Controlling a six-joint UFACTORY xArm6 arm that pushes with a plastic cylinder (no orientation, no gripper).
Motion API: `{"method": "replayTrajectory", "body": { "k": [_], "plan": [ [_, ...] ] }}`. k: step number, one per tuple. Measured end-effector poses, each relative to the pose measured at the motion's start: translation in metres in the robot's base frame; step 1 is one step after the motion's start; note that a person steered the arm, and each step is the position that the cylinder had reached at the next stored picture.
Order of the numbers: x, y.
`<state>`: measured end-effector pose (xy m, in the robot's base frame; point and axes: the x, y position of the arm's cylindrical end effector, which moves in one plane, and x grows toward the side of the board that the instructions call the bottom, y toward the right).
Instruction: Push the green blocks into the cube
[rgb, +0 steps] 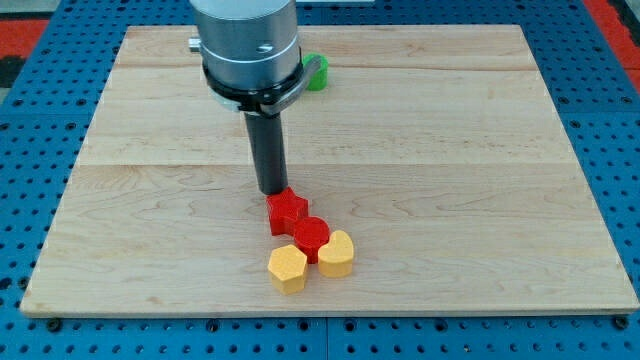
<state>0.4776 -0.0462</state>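
My tip (272, 190) rests on the wooden board (450, 150) just above the red star-shaped block (287, 210), touching or nearly touching its top edge. Below it lies a red round block (311, 236). A yellow hexagonal block (287, 268) and a yellow heart-like block (337, 253) sit against it at the bottom. One green block (317, 72) shows near the view's top, partly hidden behind the arm's grey body (250, 45). No cube can be made out.
The board lies on a blue perforated table (30, 120). The arm's wide grey body hides part of the board's top middle.
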Motion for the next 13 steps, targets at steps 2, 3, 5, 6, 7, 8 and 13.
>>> {"method": "replayTrajectory", "body": {
  "k": [2,3,5,6,7,8,13],
  "plan": [
    [-0.129,0.046],
    [-0.171,0.039],
    [-0.159,0.045],
    [-0.126,0.021],
    [-0.153,-0.039],
    [-0.185,-0.012],
    [-0.21,0.036]
  ]
}}
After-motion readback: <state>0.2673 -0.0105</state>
